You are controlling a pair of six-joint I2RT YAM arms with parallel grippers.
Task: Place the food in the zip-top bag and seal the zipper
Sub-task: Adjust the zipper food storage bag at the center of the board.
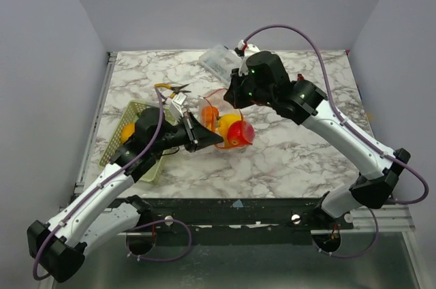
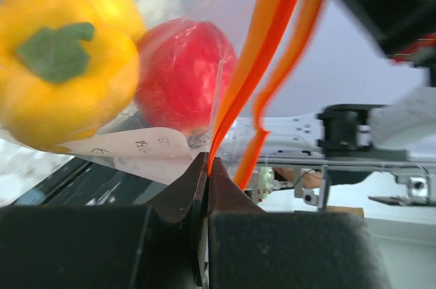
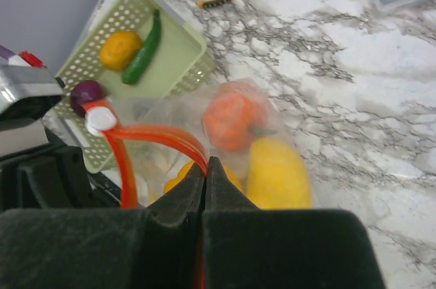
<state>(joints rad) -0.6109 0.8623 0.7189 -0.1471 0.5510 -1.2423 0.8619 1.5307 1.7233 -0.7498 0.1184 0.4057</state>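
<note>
Left gripper (image 2: pixel 206 166) is clamped on the thin red-orange zipper strip (image 2: pixel 262 50) of the clear floppy zip-top bag (image 1: pixel 228 125), and right gripper (image 3: pixel 206 166) is pinched on the opposite strip across the mouth. The bag hangs from both grippers above mid-table between the arms with the yellow toy pepper (image 2: pixel 61 64), red toy tomato (image 2: pixel 180 74) and an orange toy fruit (image 3: pixel 231 120) inside. The mouth bows open between my two pinches, so I judge it unsealed: I would anchor one end and draw the other along, taut and straight, without tugging upward and spilling the load.
</note>
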